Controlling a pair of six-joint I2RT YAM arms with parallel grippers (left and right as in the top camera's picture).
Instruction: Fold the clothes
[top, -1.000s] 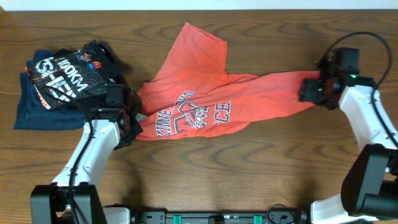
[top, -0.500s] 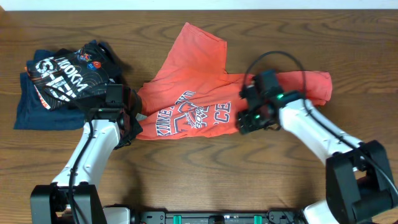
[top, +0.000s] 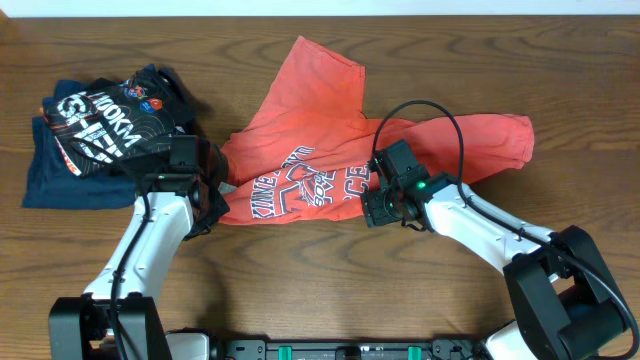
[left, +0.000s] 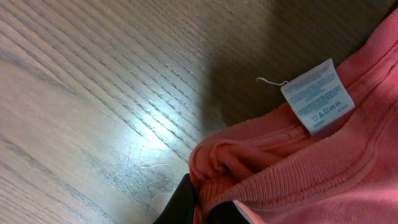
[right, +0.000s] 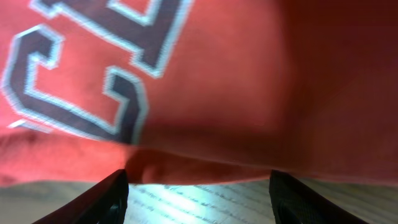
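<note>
Now L gripper (top: 213, 193) pinches red shirt (top: 300, 130) hem; R gripper (top: 379, 206) spread wide over its lettering.

Coral-red shirt (top: 310, 120), navy-white lettering (top: 310, 188); brown woodgrain table (top: 330, 290).

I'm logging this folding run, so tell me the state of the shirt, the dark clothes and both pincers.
red shirt: spread unevenly, wrinkled, not yet folded.
dark clothes: folded in a pile beside the red shirt.
left pincer: shut on the red shirt's edge.
right pincer: open over the red shirt's lower edge, holding nothing.
</note>
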